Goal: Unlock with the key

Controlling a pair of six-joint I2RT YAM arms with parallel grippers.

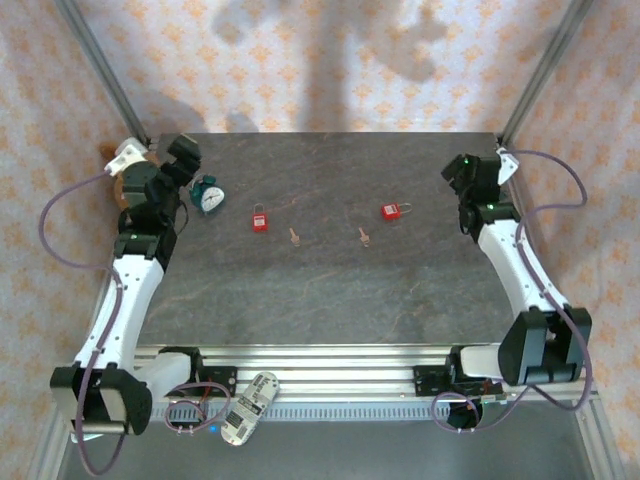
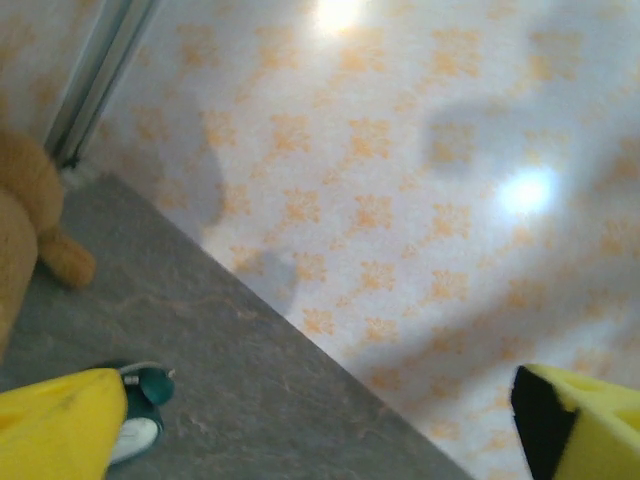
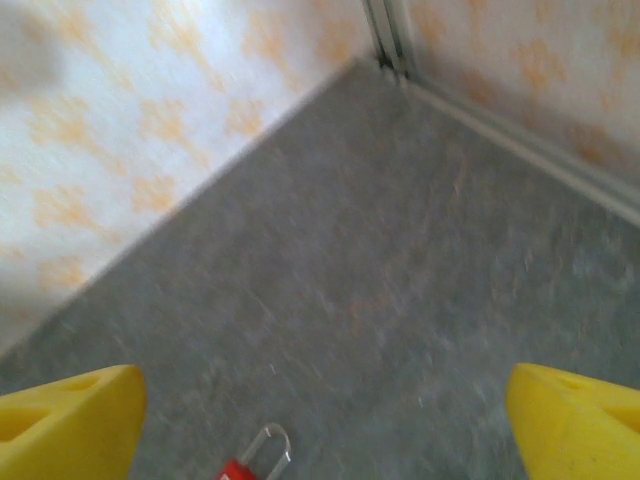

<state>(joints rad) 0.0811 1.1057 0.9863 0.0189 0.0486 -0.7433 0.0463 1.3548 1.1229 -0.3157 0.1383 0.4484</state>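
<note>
- At mid-table: left padlock (image 1: 260,218), right padlock (image 1: 393,211); left key (image 1: 294,236) and right key (image 1: 364,237) between them, untouched.
- Left gripper (image 2: 320,405), right gripper (image 3: 325,392): fingers apart, empty.
- Advise: descend squarely, pinch key bow.

The right wrist view is blurred, and its edge at six o'clock cuts off the red padlock (image 3: 240,470) below the shackle. In the left wrist view, a brown plush thing (image 2: 25,230) is cropped at nine o'clock. A yellow finger (image 2: 60,425) half hides a teal object (image 2: 148,390). From above, both keys (image 1: 293,236) (image 1: 364,237) are too small for detail.
</note>
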